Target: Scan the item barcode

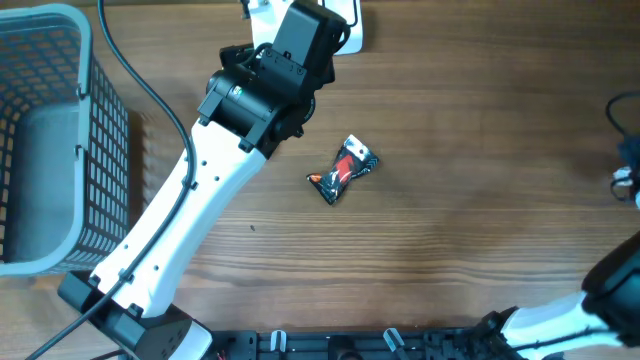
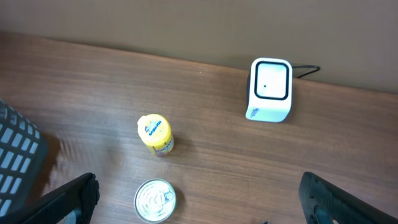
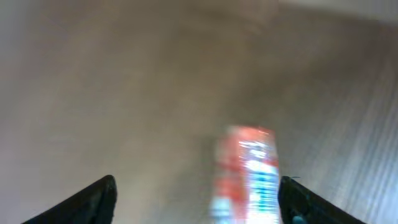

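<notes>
We see a brown wooden table (image 1: 450, 230), its grain running side to side. Near its middle lies a small black, red and white foil snack packet (image 1: 343, 170), flat and at a slant, well apart from everything else. At the left edge stands a grey plastic mesh basket (image 1: 105, 170). At the far edge stands a white box-shaped barcode scanner (image 2: 270, 89) with a black-framed window and a dark cable behind it. Near the basket we find a small yellow plastic bottle (image 2: 155, 134), and just beside it a round silver tin can (image 2: 155, 200) with a ring-pull lid. Both stand upright, not touching.
</notes>
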Available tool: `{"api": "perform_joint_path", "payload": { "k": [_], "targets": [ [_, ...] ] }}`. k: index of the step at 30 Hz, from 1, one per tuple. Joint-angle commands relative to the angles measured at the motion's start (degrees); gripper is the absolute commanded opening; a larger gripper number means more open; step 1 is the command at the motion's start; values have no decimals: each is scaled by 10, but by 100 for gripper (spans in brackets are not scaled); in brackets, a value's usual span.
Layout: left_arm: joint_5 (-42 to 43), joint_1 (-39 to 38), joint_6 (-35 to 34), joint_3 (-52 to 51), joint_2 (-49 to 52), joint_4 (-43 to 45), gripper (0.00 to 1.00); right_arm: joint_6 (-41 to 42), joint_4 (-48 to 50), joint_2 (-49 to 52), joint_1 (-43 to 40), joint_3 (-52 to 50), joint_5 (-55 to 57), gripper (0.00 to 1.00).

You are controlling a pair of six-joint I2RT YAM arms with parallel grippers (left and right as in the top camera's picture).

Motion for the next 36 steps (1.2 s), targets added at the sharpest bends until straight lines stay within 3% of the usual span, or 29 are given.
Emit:
{"api": "perform_joint_path", "payload": {
  "k": [1,9,18,25,28,32,36],
  "targets": [
    [-15,-1,9,4,-26,16,100,-1,-1,-86,15,15,-122,86],
    [-31,23,39,4,-104,11,100,1,-51,-196,108,15,-123,96],
    [-86,80,39,-24,-160,29,100,17,-170,-200,243,14,-123,100],
    [-88,109,41,-128,-168,90,100,45,-240,-199,341,14,-124,100],
    [-71,114,43,-198,-173,137,100,86,-289,-195,371,14,-124,100],
    [18,114,86,-272,-190,203,100,138,-346,-192,387,14,-123,100],
    [43,126,86,-309,-207,217,100,155,-386,-186,388,14,-165,100]
  ]
}}
